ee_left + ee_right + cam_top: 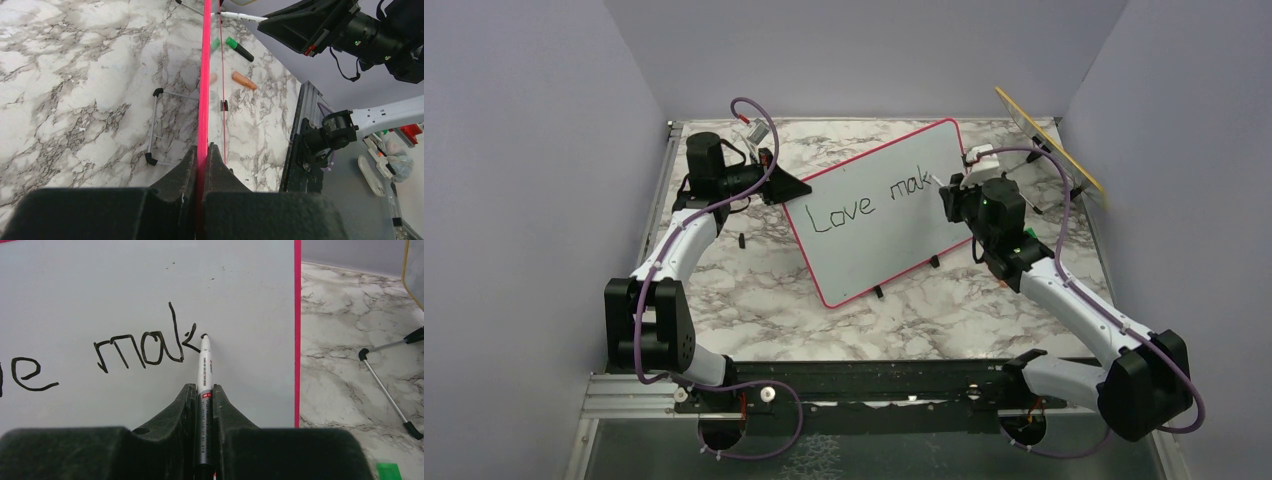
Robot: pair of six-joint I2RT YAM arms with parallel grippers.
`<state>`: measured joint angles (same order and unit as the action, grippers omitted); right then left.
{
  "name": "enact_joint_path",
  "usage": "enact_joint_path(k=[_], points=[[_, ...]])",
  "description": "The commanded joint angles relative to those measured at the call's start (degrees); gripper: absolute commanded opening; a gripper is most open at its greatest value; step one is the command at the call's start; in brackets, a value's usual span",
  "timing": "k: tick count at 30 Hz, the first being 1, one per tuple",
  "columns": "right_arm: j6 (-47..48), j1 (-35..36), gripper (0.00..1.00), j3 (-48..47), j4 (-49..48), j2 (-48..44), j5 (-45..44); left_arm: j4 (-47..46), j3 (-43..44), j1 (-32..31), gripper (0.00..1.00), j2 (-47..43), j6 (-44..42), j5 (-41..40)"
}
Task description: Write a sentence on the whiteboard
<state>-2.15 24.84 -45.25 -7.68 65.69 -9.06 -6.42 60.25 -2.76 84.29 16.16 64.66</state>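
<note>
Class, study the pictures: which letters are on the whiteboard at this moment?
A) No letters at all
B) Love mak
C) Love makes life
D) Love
B: the whiteboard carries the words "Love mak", and the marker has its tip at the end of the k.

The whiteboard [884,250] is white with a pink-red frame, its sentence [150,347] black; the table [754,290] is white marble veined grey (the marker [205,365] white-barrelled, black-tipped), and the panel [1024,115] is yellow-edged.
</note>
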Motion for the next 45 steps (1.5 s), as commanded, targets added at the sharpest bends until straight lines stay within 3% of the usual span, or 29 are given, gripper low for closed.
enact_joint_path(k=[1,19,32,45], points=[[-0.52,-0.75,0.01,-0.10,-2.23,1.15,0.75,5.14,-1.19,-0.70,0.00,2.20,-5.35,-3.18],[0.10,-1.54,0.01,-0.35,-4.55,1.96,-1.88,5.25,-1.14,-0.68,0.00,2.06,-5.44,-3.13],[0.66,-1.55,0.01,-0.61,-6.66,1.60,2.22,5.36,-1.10,-0.69,0.00,2.02,-5.53,-3.13],[-0.03,-1.55,0.01,-0.80,-2.64,0.96,5.01,5.37,-1.01,-0.69,0.00,2.07,-5.53,-3.17]])
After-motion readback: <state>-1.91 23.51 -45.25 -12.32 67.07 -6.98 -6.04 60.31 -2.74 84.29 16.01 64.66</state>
